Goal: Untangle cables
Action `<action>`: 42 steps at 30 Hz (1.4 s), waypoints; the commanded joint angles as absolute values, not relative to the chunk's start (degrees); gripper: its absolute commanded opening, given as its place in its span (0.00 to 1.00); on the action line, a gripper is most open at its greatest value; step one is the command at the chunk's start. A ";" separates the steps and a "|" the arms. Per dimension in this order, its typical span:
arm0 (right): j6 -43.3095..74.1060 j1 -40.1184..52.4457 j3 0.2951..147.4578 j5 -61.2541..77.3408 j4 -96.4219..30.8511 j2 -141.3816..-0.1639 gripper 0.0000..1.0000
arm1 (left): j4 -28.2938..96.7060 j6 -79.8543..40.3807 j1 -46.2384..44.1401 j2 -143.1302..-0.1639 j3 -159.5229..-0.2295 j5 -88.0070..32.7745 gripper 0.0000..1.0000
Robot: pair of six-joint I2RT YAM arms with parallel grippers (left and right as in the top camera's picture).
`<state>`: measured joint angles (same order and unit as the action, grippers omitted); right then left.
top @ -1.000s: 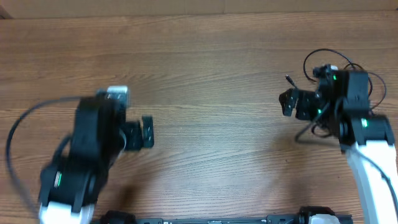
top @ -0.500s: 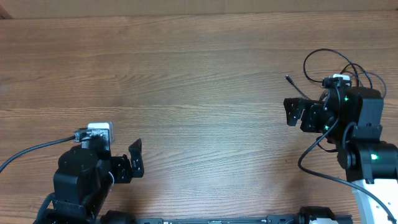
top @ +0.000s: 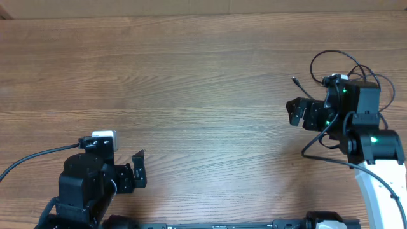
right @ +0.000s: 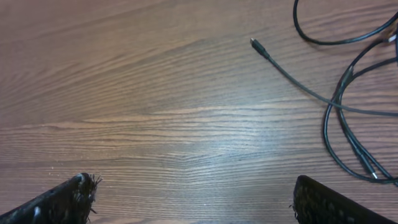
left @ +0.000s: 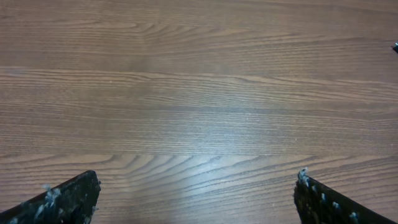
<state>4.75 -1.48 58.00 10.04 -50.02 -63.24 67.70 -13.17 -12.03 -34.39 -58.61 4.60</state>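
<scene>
The cables (top: 331, 53) are thin black cords lying looped on the wooden table at the far right, partly hidden under my right arm. One loose plug end (top: 295, 81) points left. In the right wrist view the cables (right: 325, 124) curl at the upper right, with the plug end (right: 256, 46) ahead of the fingers. My right gripper (top: 296, 113) (right: 196, 202) is open and empty, just left of the cables. My left gripper (top: 138, 170) (left: 196, 202) is open and empty over bare wood at the front left, far from the cables.
The wooden table (top: 203, 76) stretches between the two arms. A thick black wire fixed to the left arm (top: 32, 156) curves off the left edge. The table's back edge runs along the top of the overhead view.
My left arm has drawn back toward the front left edge, its gripper moving nearer the front. My right gripper has shifted only slightly beside the cables. The cables have not visibly moved.
</scene>
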 commanded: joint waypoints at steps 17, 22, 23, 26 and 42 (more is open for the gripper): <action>4.27 -1.72 43.86 8.86 -25.32 -47.75 1.00 | 67.51 -13.52 -12.29 -34.11 -58.11 5.32 1.00; 4.27 -1.72 30.37 8.84 -8.19 -34.96 1.00 | 67.51 -13.52 -12.29 -34.11 -58.11 5.32 1.00; 4.29 -1.72 27.70 8.82 -5.06 -32.27 1.00 | 67.51 -13.54 -12.29 -34.11 -58.11 5.32 0.99; 4.27 -1.67 20.99 8.54 2.72 -25.36 1.00 | 67.51 -13.54 -12.29 -34.11 -58.11 5.32 1.00; 4.23 -0.21 0.86 6.15 18.31 -4.84 1.00 | 67.51 -13.52 -12.29 -34.11 -58.11 5.32 1.00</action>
<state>4.43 -0.82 2.61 7.64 17.98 -7.07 67.70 -13.17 -12.03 -34.39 -58.41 4.80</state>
